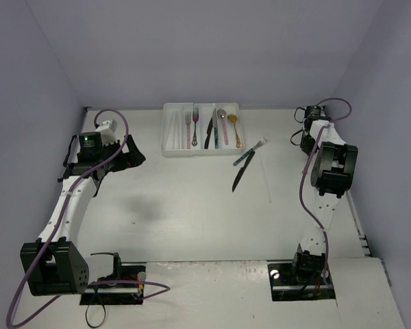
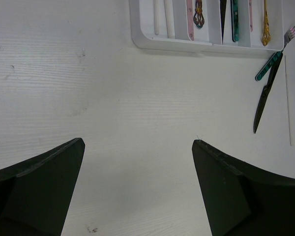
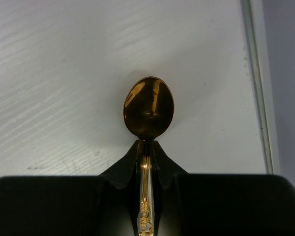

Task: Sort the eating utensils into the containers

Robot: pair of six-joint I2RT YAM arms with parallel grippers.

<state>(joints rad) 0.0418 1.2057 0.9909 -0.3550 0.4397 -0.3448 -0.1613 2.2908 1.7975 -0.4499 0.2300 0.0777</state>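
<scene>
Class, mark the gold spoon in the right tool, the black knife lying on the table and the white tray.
Gold spoon (image 3: 148,108): right wrist view, on its bowl.
Black knife (image 1: 239,178): top view, on its blade.
White tray (image 1: 181,152): top view, on its near rim.

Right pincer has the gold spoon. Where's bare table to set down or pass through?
Widest bare patch: mid table, bordered by the tray, the left arm and the black knife. A narrower strip runs between the teal-handled fork and the right arm. Crowded: inside the tray and around the fork and knife.
</scene>
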